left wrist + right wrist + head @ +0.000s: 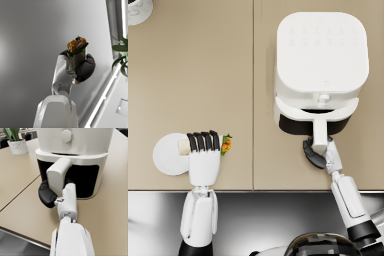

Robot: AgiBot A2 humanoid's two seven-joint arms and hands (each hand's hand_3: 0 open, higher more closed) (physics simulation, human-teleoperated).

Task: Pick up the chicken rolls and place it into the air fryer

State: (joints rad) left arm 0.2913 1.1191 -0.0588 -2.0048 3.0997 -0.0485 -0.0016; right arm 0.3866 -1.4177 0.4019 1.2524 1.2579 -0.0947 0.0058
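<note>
My left hand (203, 150) grips the chicken roll (226, 145), a tan wrap with fried filling and green leaves at its end, above the right side of a white plate (167, 156). In the left wrist view the chicken roll (78, 49) stands up out of the left hand (82, 67). The white air fryer (320, 60) sits at the right of the table, its drawer (315, 122) pulled slightly out. My right hand (317, 152) grips the drawer handle (320, 135). The right wrist view shows the right hand (50, 195) wrapped around the handle (57, 175).
A potted plant (15, 141) in a marbled pot stands far back on the left of the tan table (193, 75); its pot (138, 10) shows at the top left corner. A seam (253, 95) runs down the tabletop between plate and fryer.
</note>
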